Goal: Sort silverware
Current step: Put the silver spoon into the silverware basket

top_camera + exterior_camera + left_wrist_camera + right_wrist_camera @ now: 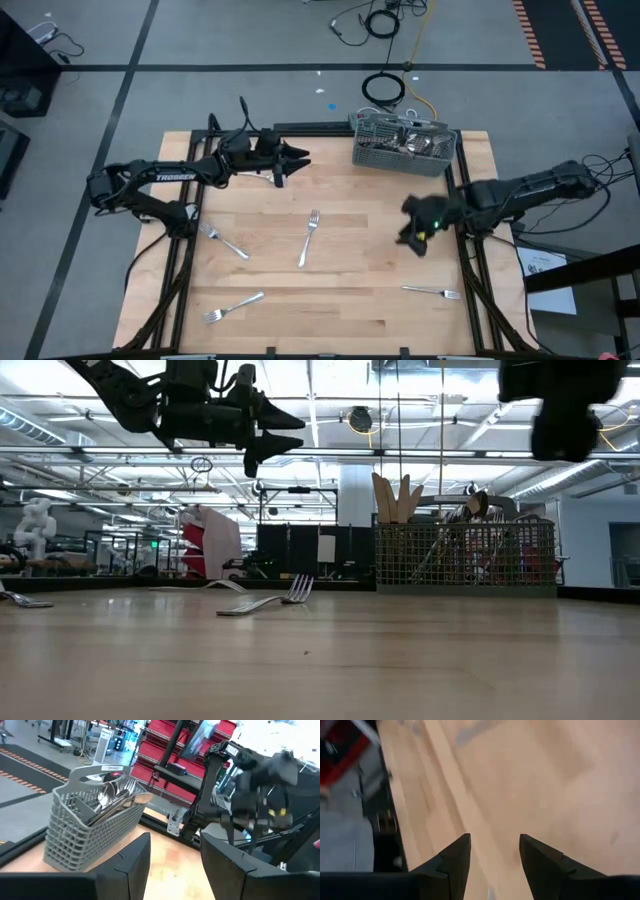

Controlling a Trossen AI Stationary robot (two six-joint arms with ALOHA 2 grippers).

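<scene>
Table (pixel 330 330) with caddy (pixel 403 145) at far right. Left gripper (pixel 290 160), jaws part open and empty, hovers far left; right gripper (pixel 418 232), jaws apart and empty, hangs right. 4 forks (pixel 309 238) lie scattered: a shallow pinch could skid one off.

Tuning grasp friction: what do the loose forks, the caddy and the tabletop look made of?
Forks, e.g. the middle one: thin, silvery with bright glints, so likely polished metal. Caddy: matte grey with a moulded grid wall and handle, which looks like plastic, though coated wire can't be ruled out. Tabletop: pale plank seams and grain, apparently smooth wood or laminate.
</scene>
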